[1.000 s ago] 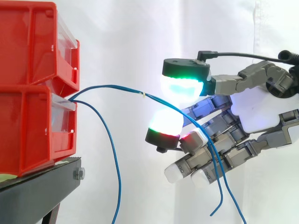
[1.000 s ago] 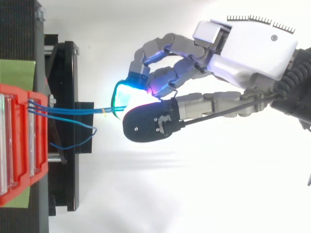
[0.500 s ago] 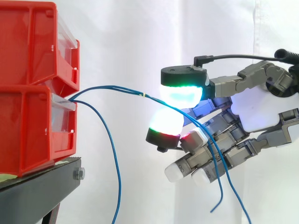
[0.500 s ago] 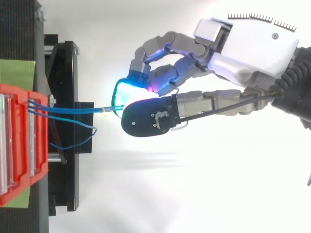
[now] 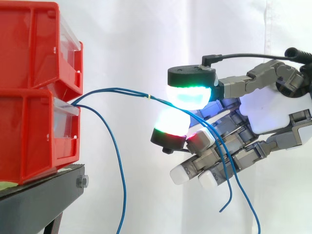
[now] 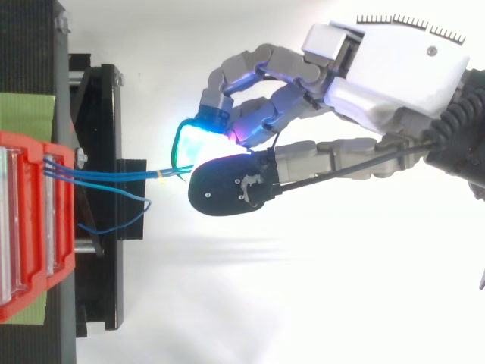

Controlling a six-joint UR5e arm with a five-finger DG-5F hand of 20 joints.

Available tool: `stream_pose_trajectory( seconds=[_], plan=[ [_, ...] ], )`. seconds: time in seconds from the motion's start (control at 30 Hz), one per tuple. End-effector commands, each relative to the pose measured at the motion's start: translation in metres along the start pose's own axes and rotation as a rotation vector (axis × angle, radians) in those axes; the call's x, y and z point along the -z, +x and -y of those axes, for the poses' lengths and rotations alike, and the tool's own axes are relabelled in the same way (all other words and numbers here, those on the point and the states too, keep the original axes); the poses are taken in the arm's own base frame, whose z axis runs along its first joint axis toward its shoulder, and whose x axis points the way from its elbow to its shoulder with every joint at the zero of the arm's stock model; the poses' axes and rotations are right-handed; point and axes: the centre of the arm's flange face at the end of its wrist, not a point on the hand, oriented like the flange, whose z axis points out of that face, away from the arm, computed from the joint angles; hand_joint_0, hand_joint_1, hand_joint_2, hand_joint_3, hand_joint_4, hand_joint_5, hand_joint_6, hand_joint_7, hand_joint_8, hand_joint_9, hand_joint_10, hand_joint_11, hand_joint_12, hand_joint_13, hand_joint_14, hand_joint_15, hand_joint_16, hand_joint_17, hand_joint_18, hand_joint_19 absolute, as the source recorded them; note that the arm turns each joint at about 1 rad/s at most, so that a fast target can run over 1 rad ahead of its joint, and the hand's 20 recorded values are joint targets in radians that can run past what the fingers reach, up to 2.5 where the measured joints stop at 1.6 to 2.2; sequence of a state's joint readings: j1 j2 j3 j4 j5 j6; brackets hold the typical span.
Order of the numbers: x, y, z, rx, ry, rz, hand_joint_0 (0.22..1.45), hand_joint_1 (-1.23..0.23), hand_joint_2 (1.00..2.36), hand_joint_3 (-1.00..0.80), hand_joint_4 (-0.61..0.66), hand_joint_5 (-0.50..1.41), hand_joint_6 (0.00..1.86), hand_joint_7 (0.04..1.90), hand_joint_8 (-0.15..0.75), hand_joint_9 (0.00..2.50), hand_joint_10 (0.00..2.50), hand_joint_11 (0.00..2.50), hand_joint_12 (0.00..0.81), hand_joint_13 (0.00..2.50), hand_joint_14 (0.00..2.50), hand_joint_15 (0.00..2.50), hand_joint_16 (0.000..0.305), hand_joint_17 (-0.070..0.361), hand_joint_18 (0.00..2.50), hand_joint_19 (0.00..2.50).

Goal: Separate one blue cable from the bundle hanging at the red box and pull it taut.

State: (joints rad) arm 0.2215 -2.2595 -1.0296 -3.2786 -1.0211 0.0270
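Two thin blue cables (image 5: 117,89) leave the front of the lower red bin (image 5: 29,136), arch to the right and run side by side into my hand (image 5: 273,114). There they pass between the green-glowing thumb pad (image 5: 187,95) and a white-and-red glowing fingertip (image 5: 170,129), which meet around them. Their loose ends trail down across the curled fingers. A third blue cable (image 5: 119,165) hangs free from the same bin, well left of the hand. From above, the cables (image 6: 114,176) run straight from the bin to my hand (image 6: 394,68).
An upper red bin (image 5: 29,48) sits stacked on the lower one, both on a black stand (image 5: 39,200) at the left. A white curtain hangs behind. Open space lies under and to the right of the bins.
The thumb pad has come down and slightly left onto the cables, closing the gap to the fingertip below. The hand has tilted a little; the cables' arch is unchanged.
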Motion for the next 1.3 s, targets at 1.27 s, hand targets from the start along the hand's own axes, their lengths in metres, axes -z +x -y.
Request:
stream_pose_trajectory(
  seconds=[1.27],
  plan=[
    [0.0001, 0.0004, 0.0001, -0.001, 0.002, -0.009, 0.70, -0.76, 1.02, -0.24, 0.07, -0.24, 0.90, 0.98, 0.285, 0.93, 0.01, 1.32, 0.245, 0.56, 0.01, 0.36, 0.035, 0.079, 0.60, 0.50]
  ],
)
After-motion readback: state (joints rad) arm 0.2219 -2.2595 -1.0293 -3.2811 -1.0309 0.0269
